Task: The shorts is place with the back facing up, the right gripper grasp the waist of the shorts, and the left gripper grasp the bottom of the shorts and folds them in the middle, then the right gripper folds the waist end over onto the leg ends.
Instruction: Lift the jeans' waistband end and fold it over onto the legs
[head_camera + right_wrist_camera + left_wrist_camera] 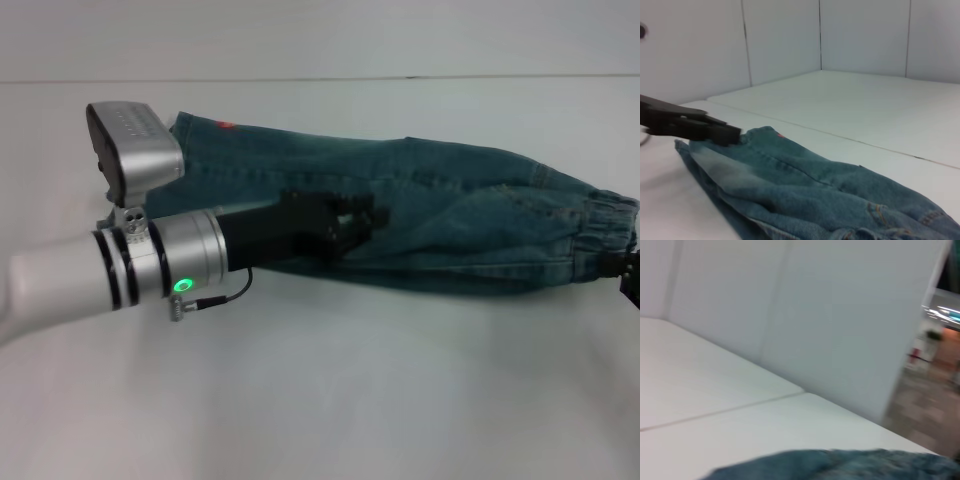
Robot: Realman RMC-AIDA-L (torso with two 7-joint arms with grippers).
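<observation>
My left gripper (365,222) hovers over the middle of the shorts (450,215), which lie folded lengthwise toward the tabletop's (320,400) far edge; I cannot tell its grip. The right gripper (628,272) pinches the waistband.

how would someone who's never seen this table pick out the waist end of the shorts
On the white table lie folded blue-green denim shorts, stretched sideways. Follow them toward the robot's right: the waist end is the gathered, ruffled elastic band beside the right gripper, unlike the flat hemmed end near the left gripper.
</observation>
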